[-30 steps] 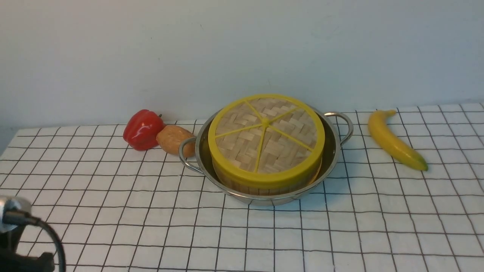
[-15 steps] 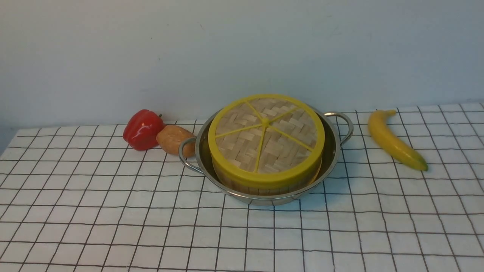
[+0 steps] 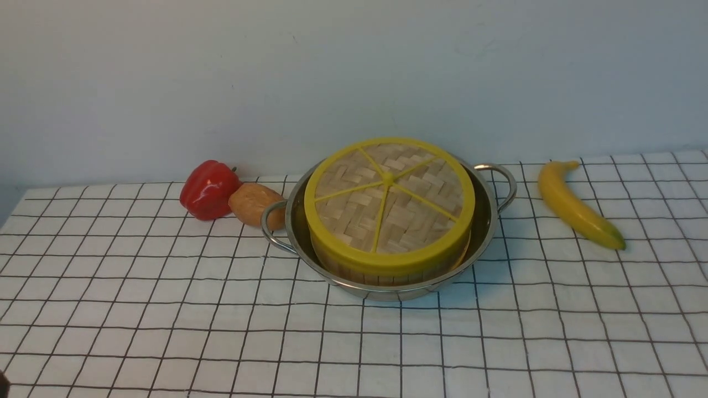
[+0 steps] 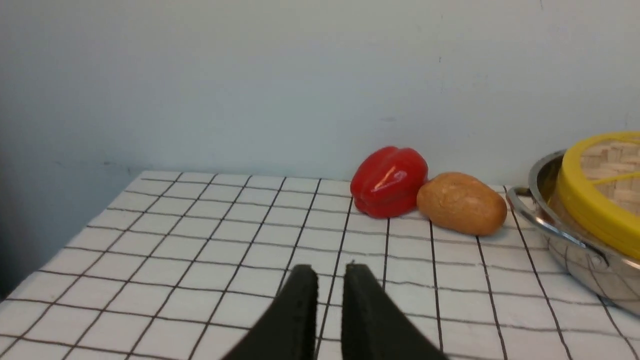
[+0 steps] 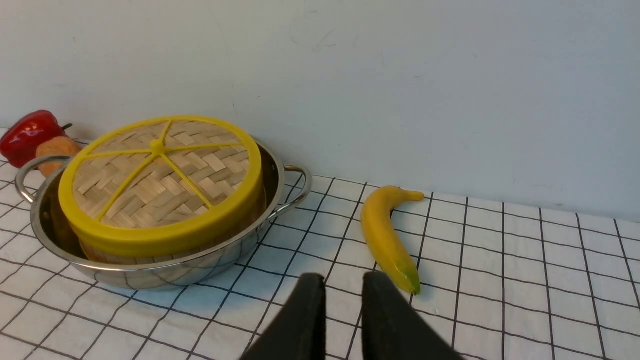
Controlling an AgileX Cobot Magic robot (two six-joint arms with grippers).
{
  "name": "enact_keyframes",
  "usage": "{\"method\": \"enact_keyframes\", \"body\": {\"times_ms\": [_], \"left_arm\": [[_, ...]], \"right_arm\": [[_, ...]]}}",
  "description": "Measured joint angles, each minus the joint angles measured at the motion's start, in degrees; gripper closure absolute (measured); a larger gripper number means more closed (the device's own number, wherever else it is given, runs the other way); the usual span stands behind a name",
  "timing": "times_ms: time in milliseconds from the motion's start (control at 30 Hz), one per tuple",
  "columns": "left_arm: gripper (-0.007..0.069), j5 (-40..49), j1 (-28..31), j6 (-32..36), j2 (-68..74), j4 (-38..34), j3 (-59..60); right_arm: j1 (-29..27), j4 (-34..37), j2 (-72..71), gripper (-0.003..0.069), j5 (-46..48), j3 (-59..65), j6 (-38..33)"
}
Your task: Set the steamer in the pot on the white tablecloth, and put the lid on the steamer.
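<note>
Bamboo lid (image 3: 389, 202) capped the steamer (image 3: 387, 272) inside the pot (image 3: 481, 243); left gripper (image 4: 330, 272) and right gripper (image 5: 343, 282) stood slightly parted, empty.

From my front view I can't see either gripper. The lid (image 3: 389, 200) covers the steamer (image 3: 387, 272), so I see only a strip of its side wall and nothing inside. In my left wrist view the frame edge cuts off the pot (image 4: 575, 245). The potato (image 5: 56, 149) sits half behind a pot handle in my right wrist view.
</note>
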Motion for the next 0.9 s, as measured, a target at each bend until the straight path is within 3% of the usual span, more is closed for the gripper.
{"method": "enact_keyframes", "body": {"times_ms": [167,367,900], "left_arm": [[0.0538,0.1,0.0,12.8,0.0,-8.6,1.9],[0.0526,0.2,0.0,21.7,0.0,-10.2,1.9],[0.05,0.2,0.0,23.2,0.0,-10.4,1.9]], "right_arm": [[0.0,0.0,0.0,0.0508,0.0,0.0,0.0],[0.0,0.0,0.0,0.0493,0.0,0.0,0.0],[0.0,0.0,0.0,0.0436,0.0,0.0,0.0]]}}
